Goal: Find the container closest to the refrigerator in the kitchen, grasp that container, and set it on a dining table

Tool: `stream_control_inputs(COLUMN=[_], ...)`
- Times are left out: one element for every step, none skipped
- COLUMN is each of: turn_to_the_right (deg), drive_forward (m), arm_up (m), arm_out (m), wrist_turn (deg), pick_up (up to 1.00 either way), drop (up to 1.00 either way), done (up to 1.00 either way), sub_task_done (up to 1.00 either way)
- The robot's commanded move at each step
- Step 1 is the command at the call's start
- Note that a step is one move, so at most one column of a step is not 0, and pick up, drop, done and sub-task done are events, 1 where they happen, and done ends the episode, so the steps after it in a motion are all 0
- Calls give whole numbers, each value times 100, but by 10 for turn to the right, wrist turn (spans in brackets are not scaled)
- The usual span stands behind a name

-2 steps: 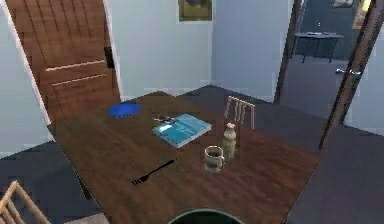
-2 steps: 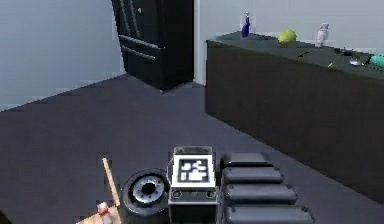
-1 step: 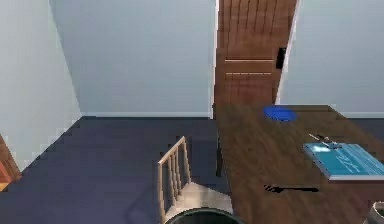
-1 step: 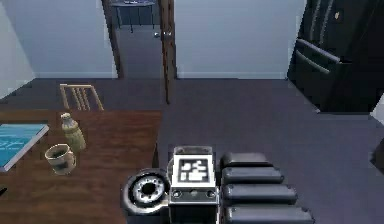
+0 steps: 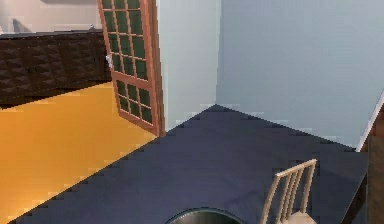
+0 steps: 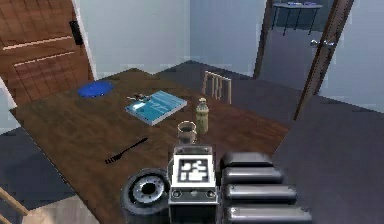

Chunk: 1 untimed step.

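A brown wooden dining table [image 6: 90, 125] fills the arm side view's middle. On it stand a small tan cup-like container [image 6: 187, 131] and a tan bottle [image 6: 202, 115] just behind it. The arm's white marked square [image 6: 193, 168] sits right below the container, over the table's near edge. Left of the square is the gripper's [image 6: 148, 192] round dark body. Its far end is hard to make out, so I cannot tell whether it holds anything.
The table also bears a blue plate [image 6: 95, 91], a blue book [image 6: 155, 106] and a dark fork [image 6: 125, 152]. A wooden chair [image 6: 217, 85] stands beyond it, another chair [image 5: 290, 192] ahead. A glass-paned wooden door [image 5: 132, 60] opens onto an orange-floored kitchen with dark cabinets [image 5: 50, 62].
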Motion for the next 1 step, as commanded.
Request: stream_control_inputs(turn_to_the_right=[0], drive_forward=[0], arm_up=[0], arm_out=[48], wrist_turn=[0], pick_up=[0], drop=[0], done=[0], sub_task_done=[0])
